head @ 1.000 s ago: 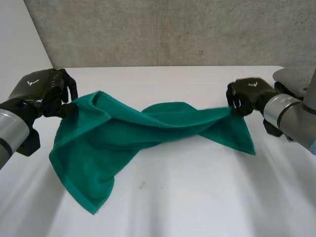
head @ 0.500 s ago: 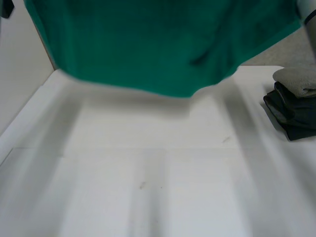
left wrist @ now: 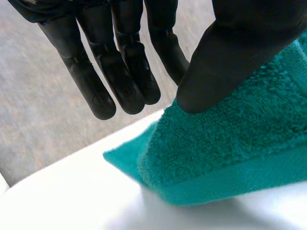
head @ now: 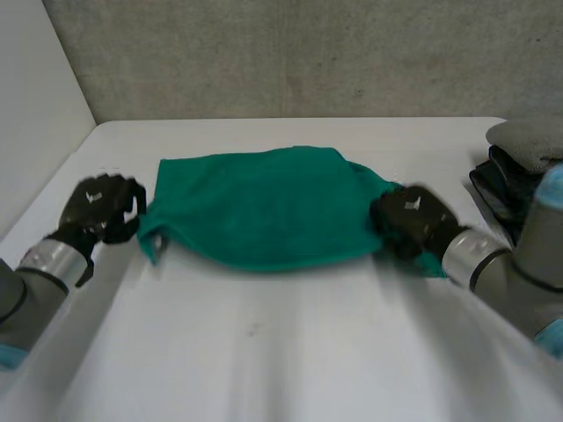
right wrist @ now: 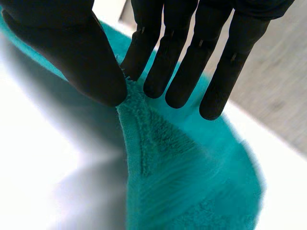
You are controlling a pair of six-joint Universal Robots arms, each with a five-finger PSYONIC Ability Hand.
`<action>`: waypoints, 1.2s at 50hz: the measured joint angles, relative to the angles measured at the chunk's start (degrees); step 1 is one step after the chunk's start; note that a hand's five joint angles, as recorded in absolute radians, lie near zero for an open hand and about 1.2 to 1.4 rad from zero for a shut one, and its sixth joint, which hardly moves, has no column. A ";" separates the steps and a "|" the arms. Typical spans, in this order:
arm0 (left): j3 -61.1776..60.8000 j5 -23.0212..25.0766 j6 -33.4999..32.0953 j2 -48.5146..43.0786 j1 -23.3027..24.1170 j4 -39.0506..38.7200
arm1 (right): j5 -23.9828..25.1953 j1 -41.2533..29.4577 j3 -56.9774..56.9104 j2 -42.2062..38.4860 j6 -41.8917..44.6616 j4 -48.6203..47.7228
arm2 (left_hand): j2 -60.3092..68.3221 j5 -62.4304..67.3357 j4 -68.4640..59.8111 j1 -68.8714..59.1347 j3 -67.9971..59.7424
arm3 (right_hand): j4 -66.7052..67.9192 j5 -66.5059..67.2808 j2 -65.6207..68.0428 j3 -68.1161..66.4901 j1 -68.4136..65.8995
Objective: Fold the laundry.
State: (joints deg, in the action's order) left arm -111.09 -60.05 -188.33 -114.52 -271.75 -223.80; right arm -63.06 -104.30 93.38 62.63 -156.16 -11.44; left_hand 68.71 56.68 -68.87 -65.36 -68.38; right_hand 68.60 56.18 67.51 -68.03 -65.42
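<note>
At the left, the left hand (head: pixel 98 207) sits just beside the near left corner of the green towel (head: pixel 264 207). Its other fingers (left wrist: pixel 129 72) hang straight and clear of the cloth, but the thumb and index finger pinch the terry, so I'd call it holding rather than let go. That corner looks rumpled, with a little flap sticking out toward the hand. The towel itself lies spread across the middle of the white surface (head: pixel 281 352), its near edge bowed rather than straight. Over on the right corner, the right hand (head: pixel 409 221) has the cloth nipped between its thumb and straight fingers, and the towel tents up to the pinch. My worry is an uneven pull. If the right hand pulls or lifts more than the left now, the towel will likely skew toward it and bunch, and any fold made from that would come out crooked. A wide swing on that side could also knock the stack of folded laundry (head: pixel 519 171) near the right edge.
</note>
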 measured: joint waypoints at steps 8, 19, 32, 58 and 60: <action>0.21 3.30 -8.09 1.17 -0.74 5.75 | -1.54 -2.01 -1.78 -2.97 -1.90 2.50 | -30.27 -27.74 30.08 28.62 29.17 | 0.00 0.00 0.00 0.00 0.00; -2.34 -0.51 -16.66 5.49 2.29 16.53 | -2.82 -2.55 -0.72 -0.16 -6.53 0.78 | -45.89 -44.72 46.55 41.72 45.54 | 0.00 0.00 0.00 0.00 0.00; 0.20 -7.30 -21.08 0.83 4.63 16.62 | -3.56 -2.27 0.09 -0.13 -5.27 0.65 | -44.13 -41.84 44.32 40.83 43.69 | 0.00 0.01 0.00 0.00 0.00; 3.62 -14.42 -8.24 3.24 5.11 12.31 | -13.38 4.20 1.73 5.14 -6.74 11.90 | -3.64 -2.37 3.29 1.99 3.39 | -46.05 -44.62 -43.92 44.49 42.00; 3.60 -14.35 -8.21 3.50 4.97 12.37 | -12.74 4.61 2.10 4.49 -6.26 11.39 | -3.64 -2.37 3.29 1.99 3.39 | -45.93 -43.98 -43.92 44.49 41.99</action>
State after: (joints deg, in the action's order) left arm -107.49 -74.40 -196.54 -111.02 -266.78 -211.43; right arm -75.80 -99.69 95.48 67.12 -162.41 -0.05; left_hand 65.07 54.31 -65.58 -63.37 -64.99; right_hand 22.67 12.20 23.59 -23.55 -23.43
